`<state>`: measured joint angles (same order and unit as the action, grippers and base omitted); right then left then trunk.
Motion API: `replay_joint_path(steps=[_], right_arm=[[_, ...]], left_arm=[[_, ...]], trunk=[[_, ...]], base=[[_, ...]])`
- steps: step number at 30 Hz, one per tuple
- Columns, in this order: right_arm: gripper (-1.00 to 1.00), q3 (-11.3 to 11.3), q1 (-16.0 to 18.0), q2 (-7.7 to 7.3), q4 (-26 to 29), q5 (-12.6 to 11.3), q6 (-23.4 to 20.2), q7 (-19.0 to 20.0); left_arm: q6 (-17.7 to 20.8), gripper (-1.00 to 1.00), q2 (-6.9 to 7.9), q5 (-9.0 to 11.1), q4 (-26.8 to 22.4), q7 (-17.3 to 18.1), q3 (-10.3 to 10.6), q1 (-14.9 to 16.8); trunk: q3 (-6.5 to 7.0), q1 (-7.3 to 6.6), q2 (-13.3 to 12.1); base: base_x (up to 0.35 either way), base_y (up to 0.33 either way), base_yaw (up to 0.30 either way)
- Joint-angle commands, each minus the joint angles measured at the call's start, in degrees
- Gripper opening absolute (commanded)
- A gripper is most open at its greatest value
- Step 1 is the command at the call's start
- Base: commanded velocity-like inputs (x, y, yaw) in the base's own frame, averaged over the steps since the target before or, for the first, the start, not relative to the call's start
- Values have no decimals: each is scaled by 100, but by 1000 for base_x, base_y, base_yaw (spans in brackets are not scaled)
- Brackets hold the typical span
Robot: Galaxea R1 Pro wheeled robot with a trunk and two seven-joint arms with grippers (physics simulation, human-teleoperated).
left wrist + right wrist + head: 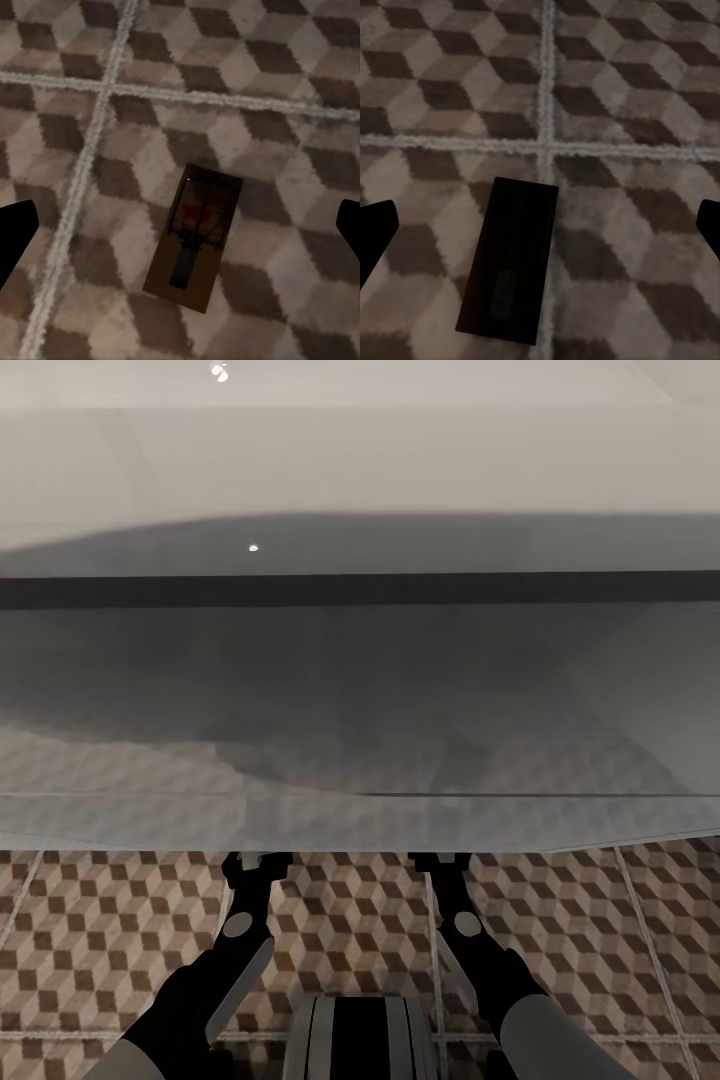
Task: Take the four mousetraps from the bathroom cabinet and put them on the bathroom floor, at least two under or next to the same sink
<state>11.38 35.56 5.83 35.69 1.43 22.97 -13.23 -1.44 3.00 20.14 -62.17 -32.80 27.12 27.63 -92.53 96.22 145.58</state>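
Two arms reached forward in the head view, our left gripper (256, 865) and right gripper (441, 863) both vanishing beneath the pale edge of a broad white fixture (360, 660) that spanned the picture. We took it for the bathroom sink or its vanity, though we could not tell for certain from so close. Cube-patterned bathroom floor (340, 920) lay under both arms. The reach under that edge made sense to us: the task wanted traps set under or beside the sink.

In the left wrist view, one mousetrap (196, 236) lay flat on the tiles, its metal parts and a red spot facing up. The left gripper's dark fingertips (15, 236) stood far apart at either side, touching nothing, so we judged that hand spread wide and empty, the trap resting by itself on the floor.

In the right wrist view, a second mousetrap (508, 259) lay flat, its far right corner across a grout line, dark and too dim for detail. The right gripper's fingertips (376, 232) stood equally wide and clear of it, holding nothing. We judged two traps placed and others perhaps still to fetch.
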Motion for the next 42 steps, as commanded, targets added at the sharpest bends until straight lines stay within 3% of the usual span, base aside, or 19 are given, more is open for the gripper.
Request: replay_joint_path(steps=[1,42], right_arm=[[100,22,3,-3,-6,15,7,-53],[100,5,3,-3,-9,-36,26,-66]], left_arm=[[-15,100,8,51,-5,-42,27,5],[-109,100,24,68,44,-13,-49,5]], trunk=[[-3,-1,1],[-3,-1,1]], base=[[0,0,0],[0,0,0]])
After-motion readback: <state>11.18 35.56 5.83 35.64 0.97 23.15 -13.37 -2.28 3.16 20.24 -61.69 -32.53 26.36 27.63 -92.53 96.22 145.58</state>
